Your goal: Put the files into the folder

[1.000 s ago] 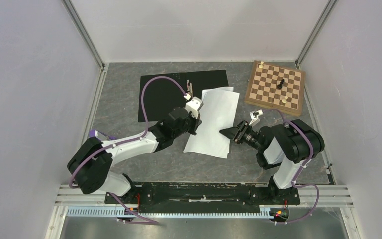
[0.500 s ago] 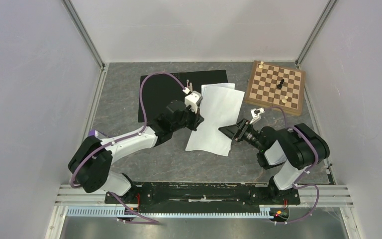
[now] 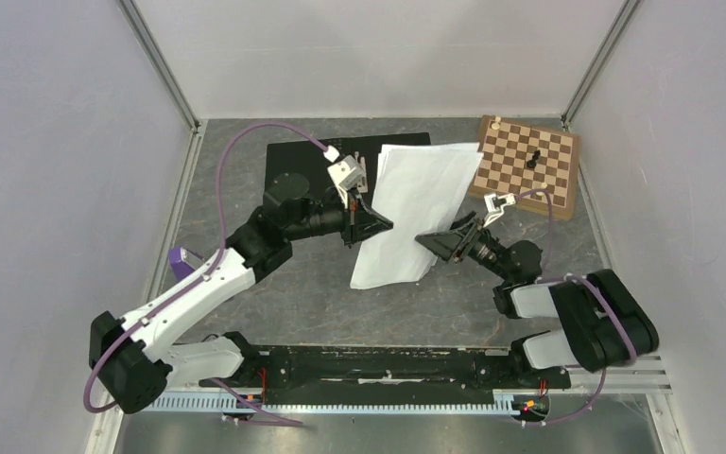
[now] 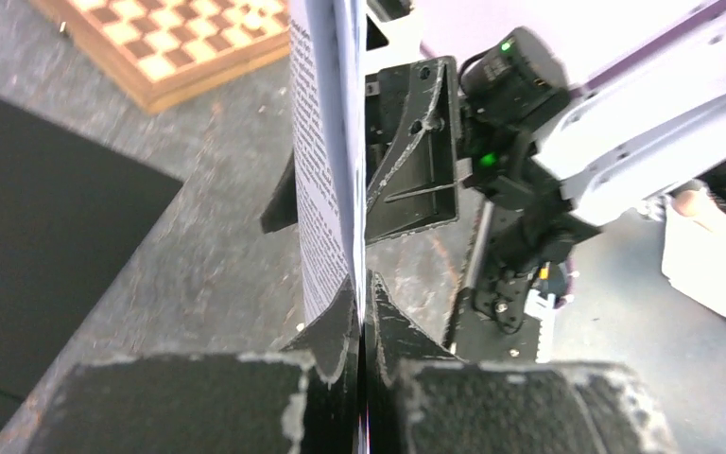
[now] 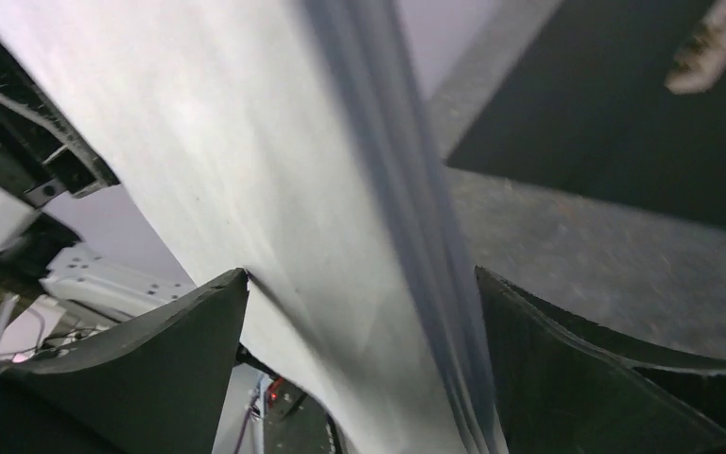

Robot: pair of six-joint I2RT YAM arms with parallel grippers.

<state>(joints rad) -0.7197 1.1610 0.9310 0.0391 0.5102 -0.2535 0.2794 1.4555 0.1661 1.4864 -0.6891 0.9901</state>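
Note:
The files are a stack of white sheets lifted off the table and tilted on edge. My left gripper is shut on their left edge. In the left wrist view the fingers pinch the printed sheets, seen edge-on. My right gripper stands open astride the files' right edge. In the right wrist view the sheets pass loosely between its spread fingers. The folder lies open with its black inner face up at the back left, behind the left arm.
A wooden chessboard with a few pieces sits at the back right, close to the files' far corner. Metal frame posts and grey walls bound the table on both sides. The right gripper faces the left one just beyond the sheets.
The left arm has lifted the files off the table and swung them up towards the back. The right gripper's jaws have spread wide around the sheets' edge.

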